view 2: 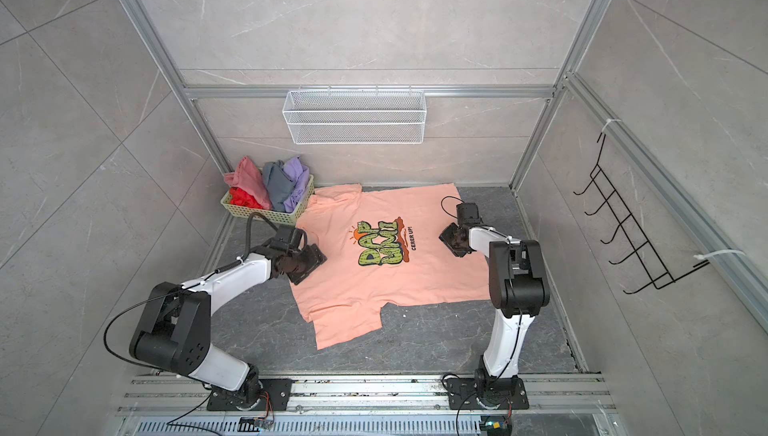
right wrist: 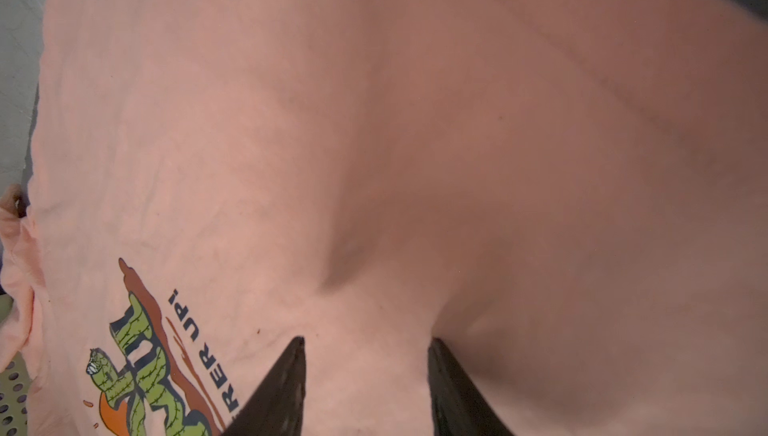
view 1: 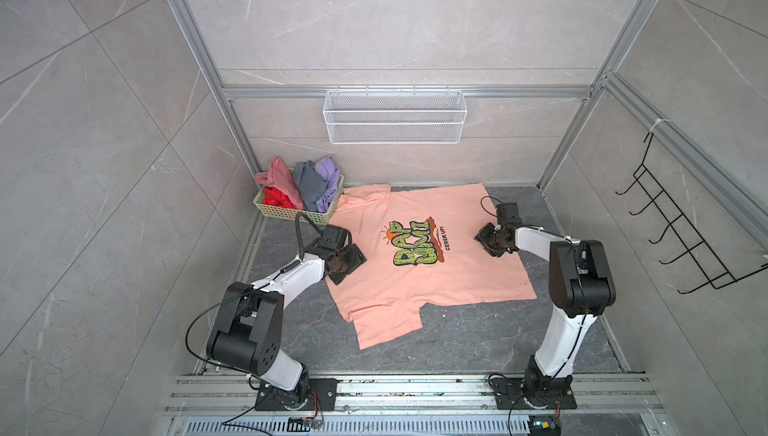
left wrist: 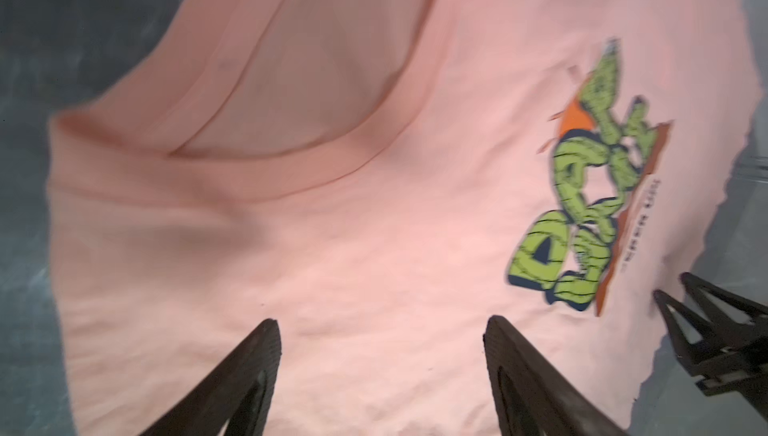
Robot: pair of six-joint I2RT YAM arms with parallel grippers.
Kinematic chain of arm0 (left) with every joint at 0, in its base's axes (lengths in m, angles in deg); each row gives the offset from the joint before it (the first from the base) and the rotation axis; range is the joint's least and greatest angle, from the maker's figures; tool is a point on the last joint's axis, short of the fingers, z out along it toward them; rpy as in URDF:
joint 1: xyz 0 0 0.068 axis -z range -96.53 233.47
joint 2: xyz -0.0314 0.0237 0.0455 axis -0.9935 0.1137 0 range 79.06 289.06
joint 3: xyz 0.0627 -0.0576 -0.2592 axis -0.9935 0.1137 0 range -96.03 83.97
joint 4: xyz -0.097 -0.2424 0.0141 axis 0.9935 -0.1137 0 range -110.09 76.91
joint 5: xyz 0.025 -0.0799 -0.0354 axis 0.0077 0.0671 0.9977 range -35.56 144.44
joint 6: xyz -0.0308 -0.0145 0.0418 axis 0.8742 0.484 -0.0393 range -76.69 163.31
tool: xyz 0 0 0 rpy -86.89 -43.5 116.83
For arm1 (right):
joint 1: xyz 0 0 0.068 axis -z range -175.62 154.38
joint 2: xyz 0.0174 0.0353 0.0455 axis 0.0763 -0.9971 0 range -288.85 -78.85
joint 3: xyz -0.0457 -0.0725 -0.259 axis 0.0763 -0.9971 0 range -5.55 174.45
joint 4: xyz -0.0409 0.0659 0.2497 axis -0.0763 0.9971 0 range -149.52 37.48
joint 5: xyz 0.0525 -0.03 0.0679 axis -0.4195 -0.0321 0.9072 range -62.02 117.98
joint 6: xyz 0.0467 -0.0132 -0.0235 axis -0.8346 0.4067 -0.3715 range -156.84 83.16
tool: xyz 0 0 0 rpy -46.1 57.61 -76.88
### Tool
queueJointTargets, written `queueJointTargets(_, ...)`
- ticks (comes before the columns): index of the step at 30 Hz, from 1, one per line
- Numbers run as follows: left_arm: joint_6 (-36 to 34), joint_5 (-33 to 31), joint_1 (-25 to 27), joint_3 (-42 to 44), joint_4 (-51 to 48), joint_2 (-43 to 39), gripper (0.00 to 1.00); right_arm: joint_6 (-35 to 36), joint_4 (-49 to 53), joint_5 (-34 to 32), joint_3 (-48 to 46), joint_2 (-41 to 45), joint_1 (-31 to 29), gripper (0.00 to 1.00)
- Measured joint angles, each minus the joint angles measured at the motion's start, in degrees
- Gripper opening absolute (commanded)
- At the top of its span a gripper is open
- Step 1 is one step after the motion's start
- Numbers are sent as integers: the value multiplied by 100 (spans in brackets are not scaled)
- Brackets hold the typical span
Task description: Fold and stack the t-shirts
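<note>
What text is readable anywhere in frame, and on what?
"GERER UP!": small dark line on the peach t-shirt, beside the print; "RER UP!" is sharp, the first two letters are uncertain.
"D...": big green cactus lettering on the same shirt; the rest is too stylised to read.
Nothing else carries readable text.

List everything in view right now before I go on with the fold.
peach-orange t-shirt: one, green-yellow graphic, spread flat mid-table.
pink shirt: one, dusty pink, crumpled in the lattice basket.
red shirt: one, red, same basket.
grey shirt: one, grey, same basket.
lavender shirt: one, lavender, same basket.
lattice basket: one, pale yellow-green, table's far left corner.
table: one, dark grey.
mesh basket: one, white, on the back rail.
hook rack: one, black, right wall.
left gripper: one, black, open, over the collar end.
right gripper: one, black, open, toward the hem.
</note>
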Motion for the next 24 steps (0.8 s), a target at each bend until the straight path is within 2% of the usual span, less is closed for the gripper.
queueJointTargets(5,-487,-2,-2,-1950,-149,1158,79,4,63,52,492,-63,0,49)
queueJointTargets(9,-675,-13,-17,-2852,-238,2153,80,-37,-247,201,1198,-457,0,49)
queueJointTargets(14,-684,-4,-138,-3366,-297,3005,80,-57,-531,459,2175,-1296,-2,49)
queueJointTargets(24,-605,120,-487,-3952,-208,3615,79,140,-33,769,3939,-2636,-17,47)
